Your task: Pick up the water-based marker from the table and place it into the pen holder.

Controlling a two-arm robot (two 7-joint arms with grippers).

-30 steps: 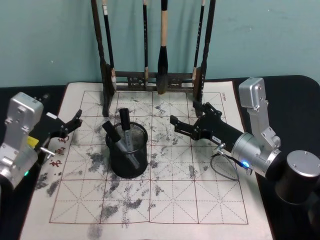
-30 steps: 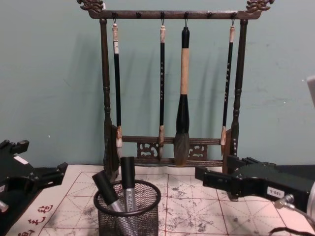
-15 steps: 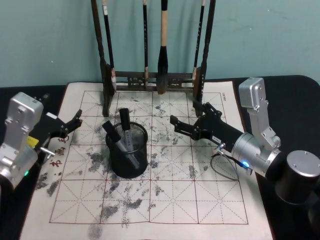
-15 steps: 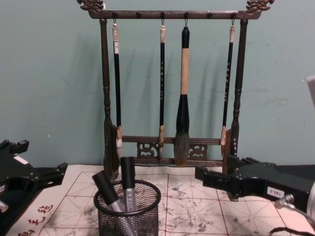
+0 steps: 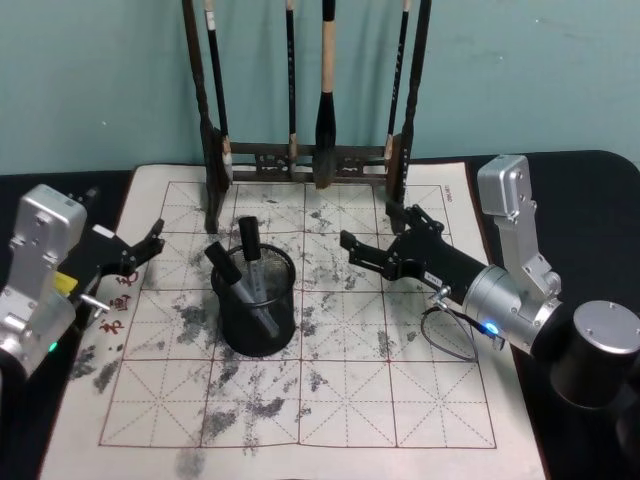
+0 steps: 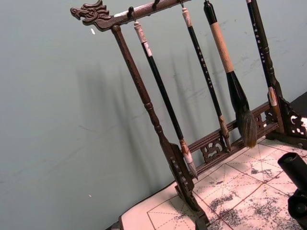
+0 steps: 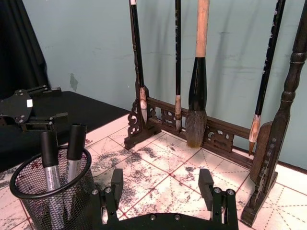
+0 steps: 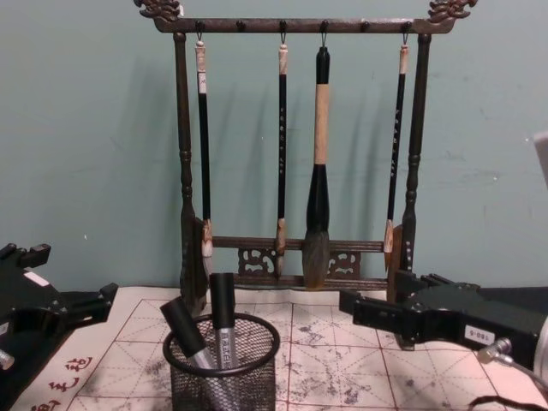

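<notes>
Two grey-barrelled, black-capped markers [image 5: 247, 262] stand tilted in the black mesh pen holder [image 5: 257, 318], frame centre-left; my right gripper [image 5: 372, 246] gapes wide, empty.

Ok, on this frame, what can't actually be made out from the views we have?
- Lower ends of the two markers: hidden inside the pen holder mesh in the head, chest and right wrist views.
- Print on the markers' grey barrels: too small to read.
- Rack top: cut off by the head view's upper edge.
- Left gripper: its fingers look dark against the mat; they are open.
- Right gripper: open, empty.
</notes>
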